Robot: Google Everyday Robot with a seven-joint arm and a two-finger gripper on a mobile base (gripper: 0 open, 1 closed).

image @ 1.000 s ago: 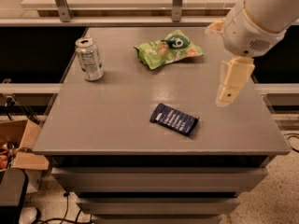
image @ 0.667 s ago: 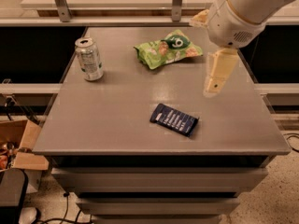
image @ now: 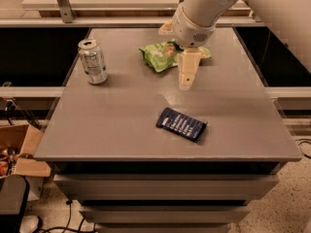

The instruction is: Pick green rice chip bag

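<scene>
Your arm [image: 284, 13] reaches in from past the table's [image: 121, 125] far right corner, with the white wrist [image: 197, 18] angled down and to the left. Your tool [image: 186, 75] hangs pointing down over the table's far half, well above its surface.

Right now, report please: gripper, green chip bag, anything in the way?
Gripper hangs at green chip bag, near edge, partly hiding it. Bag not held. Can and blue packet well aside.

Warm overhead light; hand [image: 186, 83] above table [image: 121, 120]
</scene>
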